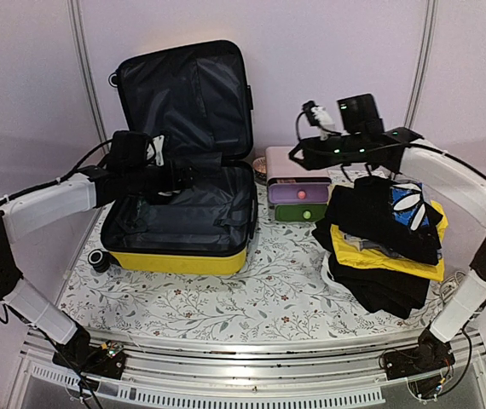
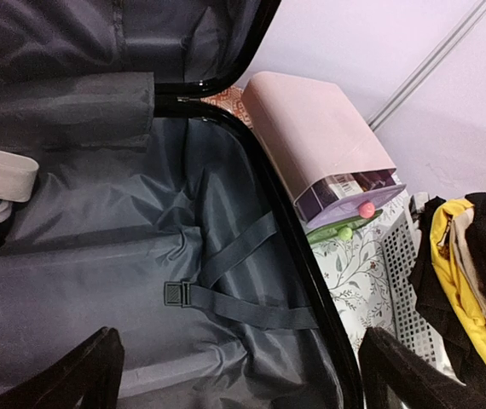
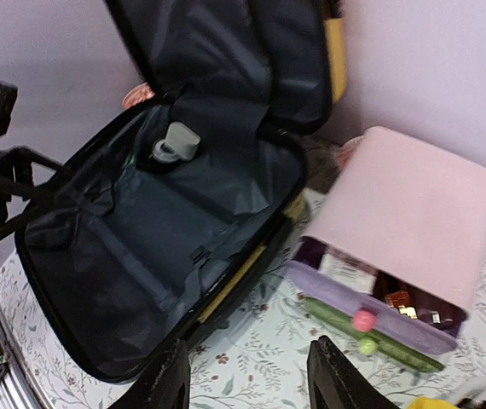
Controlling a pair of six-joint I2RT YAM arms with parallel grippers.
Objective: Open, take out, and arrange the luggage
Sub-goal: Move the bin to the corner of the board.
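With left gripper [image 2: 239,379] and right gripper [image 3: 247,383] fingers apart, the left, reaching the bottle [image 2: 2,179] inside the luggage [image 1: 179,260], may snag the strap [image 2: 226,298].

I find no legible text, brand or number in any view. The small white bottle [image 2: 2,177] at the far left of the luggage [image 2: 141,281] carries a blue label, too blurred to read.
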